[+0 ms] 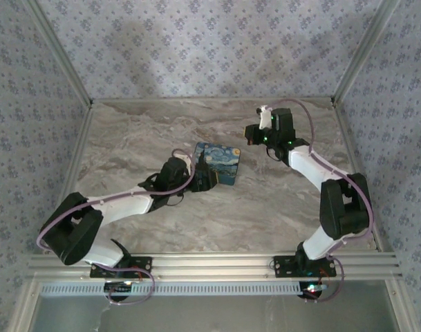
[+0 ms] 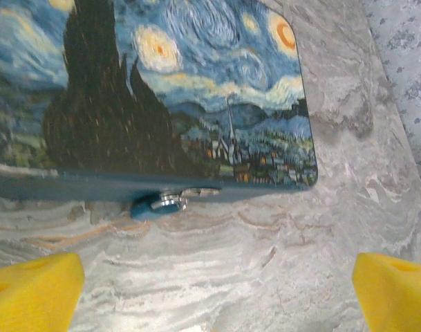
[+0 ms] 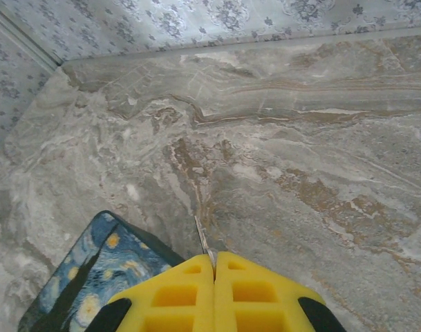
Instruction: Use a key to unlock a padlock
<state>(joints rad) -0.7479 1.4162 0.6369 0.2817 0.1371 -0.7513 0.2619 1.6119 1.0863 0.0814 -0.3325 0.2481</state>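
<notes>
A small padlock (image 2: 157,203), blue with a silver metal part, lies at the near edge of a Starry Night box (image 2: 162,90), partly hidden by that edge. My left gripper (image 2: 217,290) stands open just short of it, its yellow fingertips (image 2: 34,290) far apart with bare marble between them. In the top view the left gripper (image 1: 202,178) sits at the box's (image 1: 220,160) left side. My right gripper (image 3: 214,266) is shut on the key (image 3: 203,242); the thin metal blade sticks out past the pads. It hangs above the table, right of the box (image 3: 92,283), and also appears in the top view (image 1: 253,133).
The marble table (image 1: 162,124) is boxed in by patterned walls with aluminium posts at the back corners (image 1: 348,69). An aluminium rail (image 1: 217,263) runs along the near edge by the arm bases. Open marble lies behind and right of the box.
</notes>
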